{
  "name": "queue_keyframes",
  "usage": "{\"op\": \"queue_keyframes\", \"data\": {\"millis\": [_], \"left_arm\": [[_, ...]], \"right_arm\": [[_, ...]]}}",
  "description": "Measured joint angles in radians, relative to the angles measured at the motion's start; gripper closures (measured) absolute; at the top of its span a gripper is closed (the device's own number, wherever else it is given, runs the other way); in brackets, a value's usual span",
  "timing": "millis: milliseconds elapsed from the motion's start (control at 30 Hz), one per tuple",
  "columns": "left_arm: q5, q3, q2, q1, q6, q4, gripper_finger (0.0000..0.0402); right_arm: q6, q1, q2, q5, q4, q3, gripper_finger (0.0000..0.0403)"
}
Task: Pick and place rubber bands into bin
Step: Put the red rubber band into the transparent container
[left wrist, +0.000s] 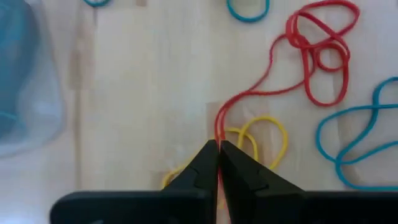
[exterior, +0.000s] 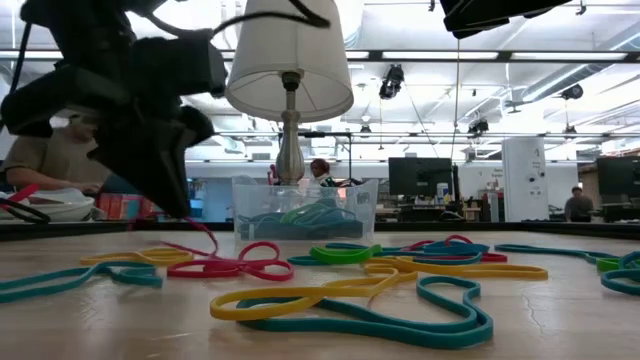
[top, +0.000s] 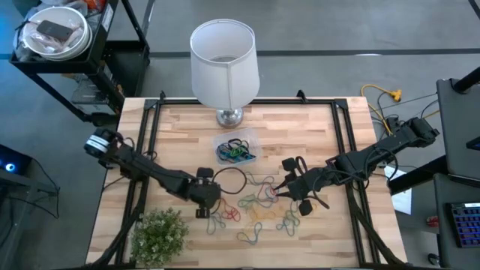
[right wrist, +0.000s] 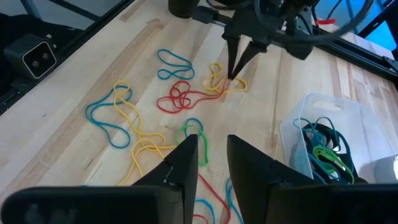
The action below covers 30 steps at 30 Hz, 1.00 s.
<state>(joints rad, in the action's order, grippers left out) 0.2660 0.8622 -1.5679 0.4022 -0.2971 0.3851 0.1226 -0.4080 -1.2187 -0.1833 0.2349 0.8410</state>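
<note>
Left gripper (left wrist: pixel 218 144) is low above the table, lower centre-left of the high view, jaws pinched fully together on a strand of the red rubber band (left wrist: pixel 320 53); in its wrist view the red line runs from between the tips up to a tangle of loops at the upper right of the frame, which lies flat on the wood. A yellow band (left wrist: pixel 264 134) lies right at the tips, touching or under them, so it may come along; cannot tell whether it is caught. The bin (top: pixel 235 148) stands at the table's centre, just in front of the lamp (top: pixel 223 60), and holds several blue and green bands. Right gripper (right wrist: pixel 212 149) hovers above the scatter, right of centre in the high view, jaws partly apart with nothing visible between them. The remaining rubber bands (top: pixel 255 206) are spread across the lower centre of the table, between the two grippers and below the bin. Judgement: step in hand is the lift after the pinch. Raise straight and slowly so the thin strand does not slip out; let the tangle hang free before travelling; check the yellow band drops off or goes in as well. Carry high over the bin wall, let go only when the dangling loops are inside the rim. Risk: the trailing band may snag neighbours.
</note>
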Motion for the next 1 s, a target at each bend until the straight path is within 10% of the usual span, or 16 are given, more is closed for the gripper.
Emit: {"op": "queue_keyframes", "data": {"millis": [1000], "left_arm": [[0.796, 0.147, 0.01, 0.113, 0.367, -0.049, 0.0402]], "right_arm": [[0.0, 0.0, 0.0, 0.0, -0.001, -0.002, 0.0336]]}}
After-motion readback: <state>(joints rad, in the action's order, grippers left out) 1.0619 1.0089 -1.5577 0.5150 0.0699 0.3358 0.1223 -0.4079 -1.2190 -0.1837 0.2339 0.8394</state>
